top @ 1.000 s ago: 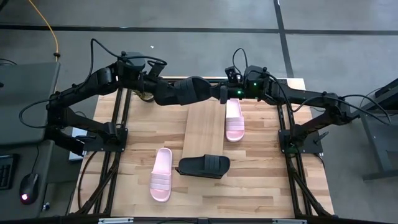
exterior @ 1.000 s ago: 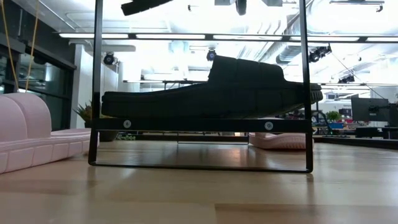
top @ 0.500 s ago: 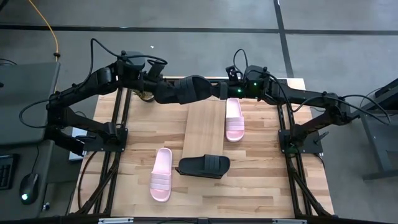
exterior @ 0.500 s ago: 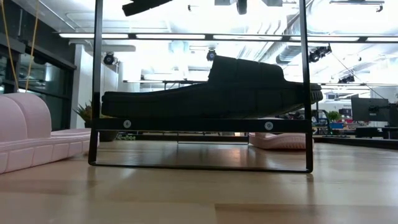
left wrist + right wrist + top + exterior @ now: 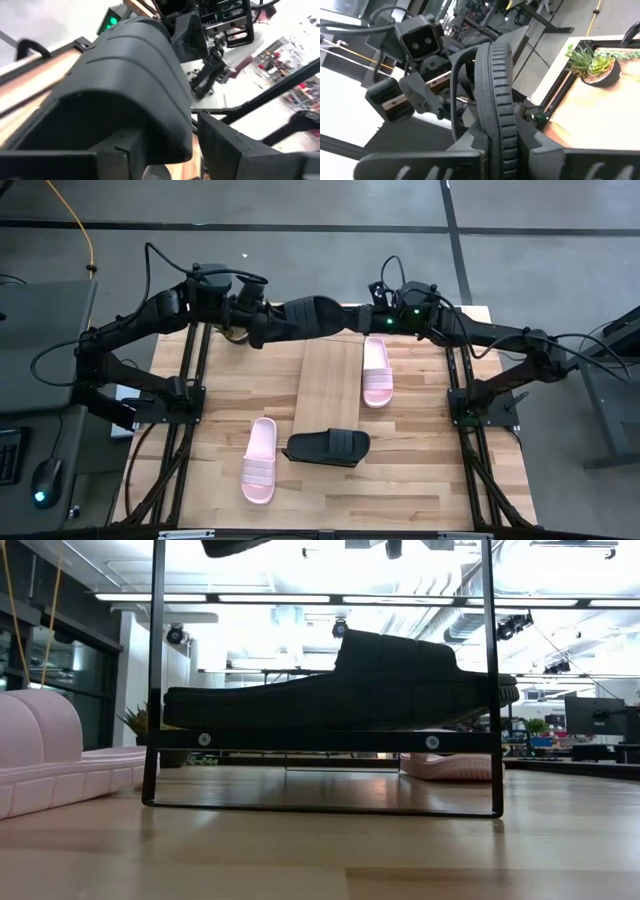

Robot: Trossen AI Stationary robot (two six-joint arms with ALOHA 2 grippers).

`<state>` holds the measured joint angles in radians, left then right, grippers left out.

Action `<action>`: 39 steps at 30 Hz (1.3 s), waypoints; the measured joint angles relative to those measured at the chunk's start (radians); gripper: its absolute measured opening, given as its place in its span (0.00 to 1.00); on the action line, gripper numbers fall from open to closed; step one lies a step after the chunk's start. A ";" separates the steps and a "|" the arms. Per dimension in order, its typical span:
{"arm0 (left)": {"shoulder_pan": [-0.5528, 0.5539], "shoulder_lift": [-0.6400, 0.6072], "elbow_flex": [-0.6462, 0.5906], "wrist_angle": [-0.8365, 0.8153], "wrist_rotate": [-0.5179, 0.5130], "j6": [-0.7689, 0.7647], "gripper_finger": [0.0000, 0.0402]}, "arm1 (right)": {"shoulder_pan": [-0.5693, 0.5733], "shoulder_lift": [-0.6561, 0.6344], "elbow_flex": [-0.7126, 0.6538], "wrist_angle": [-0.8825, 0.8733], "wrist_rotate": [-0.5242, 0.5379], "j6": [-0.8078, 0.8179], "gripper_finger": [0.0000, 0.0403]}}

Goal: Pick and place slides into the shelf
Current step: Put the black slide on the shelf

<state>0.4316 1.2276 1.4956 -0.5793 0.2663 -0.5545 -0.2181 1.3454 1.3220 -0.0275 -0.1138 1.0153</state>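
Note:
A black slide (image 5: 318, 316) hangs high above the table's far edge between my two grippers. My right gripper (image 5: 360, 322) is shut on its right end. My left gripper (image 5: 172, 135) stands open around its left end, under the wide ribbed strap (image 5: 130, 65). A second black slide (image 5: 328, 448) lies across the near end of the shelf (image 5: 328, 380), resting on the frame's black crossbar (image 5: 320, 740). One pink slide (image 5: 376, 370) lies sole down on the table right of the shelf. Another pink slide (image 5: 260, 460) lies at the near left. My left gripper has its fingers apart on either side of the slide's left end. One finger (image 5: 115, 155) is close against the slide, the other (image 5: 230, 150) stands clear; whether any finger touches, I cannot tell. My right gripper pinches the sole's end (image 5: 501, 125) between its two fingers, one on each face. The fingers come level from the table's right, along the slide. The slide stands on edge, its ribbed rim (image 5: 495, 75) toward the wrist camera, lifted clear of the table.
The shelf's tall black frame posts (image 5: 157, 670) stand at its near end. A small potted plant (image 5: 592, 62) sits at a far corner of the table. Bare tabletop (image 5: 420, 470) lies at the near right.
The held black slide has rolled about its length between the two grippers and now lies a little nearer the right gripper. Both wrists have rolled with it. Both arms have stayed where they were above the table's far edge.

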 joint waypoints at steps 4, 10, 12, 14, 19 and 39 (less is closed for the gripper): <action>0.001 -0.011 0.000 0.006 -0.044 0.043 0.42 | -0.011 -0.037 -0.001 -0.017 -0.001 -0.001 0.05; 0.000 -0.054 0.000 0.005 -0.141 0.136 0.44 | -0.012 -0.096 -0.001 -0.078 0.042 -0.021 0.05; 0.000 -0.078 0.000 0.009 -0.190 0.172 0.45 | -0.012 -0.114 -0.001 -0.100 0.050 -0.024 0.05; 0.001 -0.106 0.000 0.009 -0.244 0.206 0.45 | -0.012 -0.131 0.000 -0.119 0.064 -0.025 0.05; 0.001 -0.174 0.000 0.008 -0.348 0.270 0.45 | -0.012 -0.166 0.000 -0.170 0.091 -0.025 0.05; 0.000 -0.275 0.001 0.001 -0.391 0.316 0.45 | -0.006 -0.386 -0.076 -0.430 0.231 0.006 0.05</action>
<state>0.4320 0.9528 1.4963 -0.5785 -0.1242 -0.2390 -0.2239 0.9591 1.2460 -0.4577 0.1175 1.0215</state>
